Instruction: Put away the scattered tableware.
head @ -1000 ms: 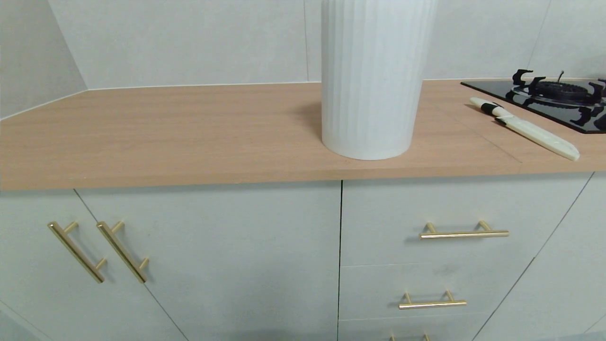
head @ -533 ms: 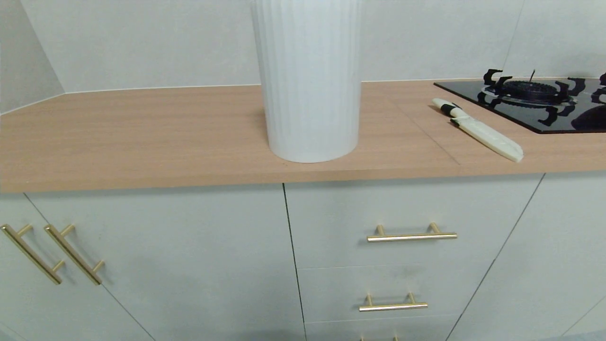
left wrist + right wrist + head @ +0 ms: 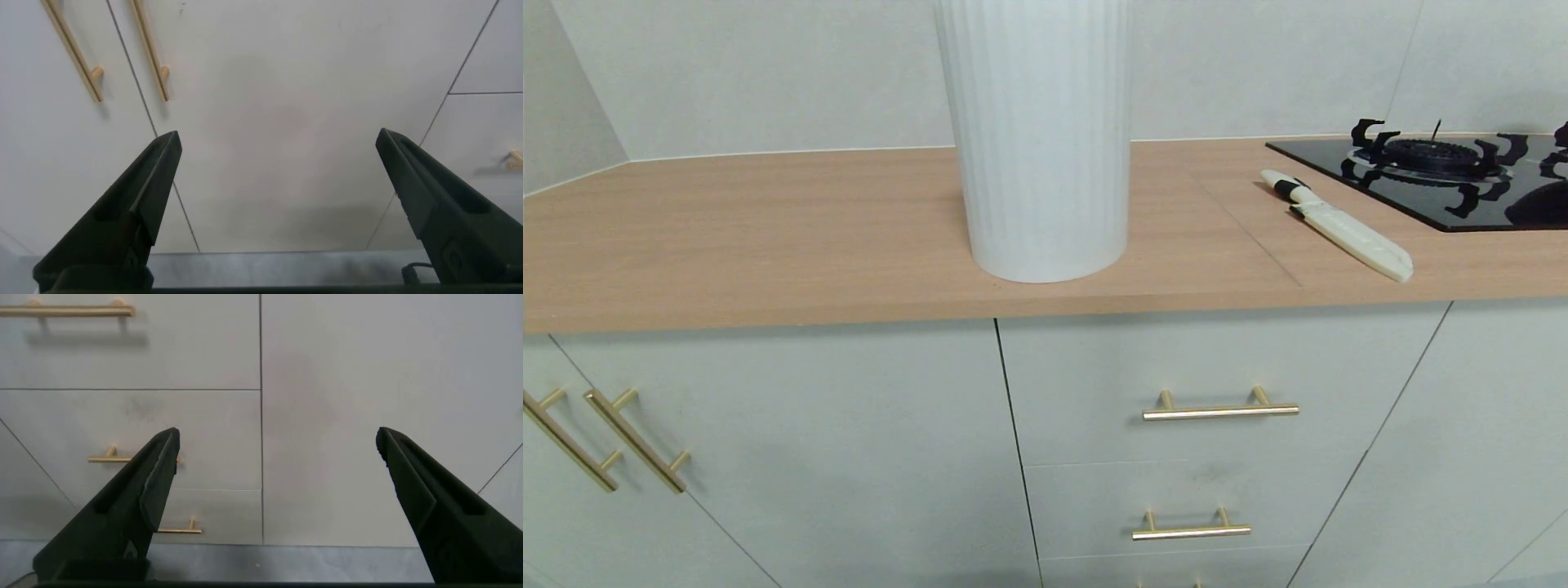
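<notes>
The white ribbed container on the bench is cut off by the upper edge, so its rim and inside are hidden. The black stove runs out at the right edge, and a dark round shape on it is too much cut to name. Beyond the left claw, two door handles are cut by the edge. Beyond the right claw, a drawer handle passes behind one finger.

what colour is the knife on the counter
Cream-white knife with a black band on its handle; head view shows it best.
</notes>
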### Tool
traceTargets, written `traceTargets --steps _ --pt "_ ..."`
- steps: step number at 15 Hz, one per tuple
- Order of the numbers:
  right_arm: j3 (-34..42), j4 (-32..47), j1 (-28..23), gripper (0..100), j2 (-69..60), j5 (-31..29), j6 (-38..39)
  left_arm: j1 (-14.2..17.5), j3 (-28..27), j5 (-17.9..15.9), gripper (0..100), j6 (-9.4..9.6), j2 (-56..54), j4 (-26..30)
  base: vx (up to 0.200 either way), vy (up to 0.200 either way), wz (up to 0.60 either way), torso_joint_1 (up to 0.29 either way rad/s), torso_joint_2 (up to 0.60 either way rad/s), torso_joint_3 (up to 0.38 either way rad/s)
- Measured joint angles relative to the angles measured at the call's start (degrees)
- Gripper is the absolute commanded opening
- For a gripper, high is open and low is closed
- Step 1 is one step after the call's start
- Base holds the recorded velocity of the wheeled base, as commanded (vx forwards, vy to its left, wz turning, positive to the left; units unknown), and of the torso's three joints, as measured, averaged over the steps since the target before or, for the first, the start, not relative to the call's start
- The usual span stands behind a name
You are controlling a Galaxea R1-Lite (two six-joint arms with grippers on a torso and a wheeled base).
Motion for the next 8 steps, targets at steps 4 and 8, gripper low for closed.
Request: traceTargets --steps 4,8 --pt "0.0 0.0 0.0 100 0.0 0.0 -0.1 0.0 0.0 0.0 100 0.00 0.0 0.0 0.100 0.000 0.00 -0.005 0.00 0.003" --pt "0.0 0.0 0.0 100 0.0 0.0 -0.1 0.0 0.0 0.0 100 0.00 0.0 0.0 0.000 0.000 0.00 0.000 0.00 0.000"
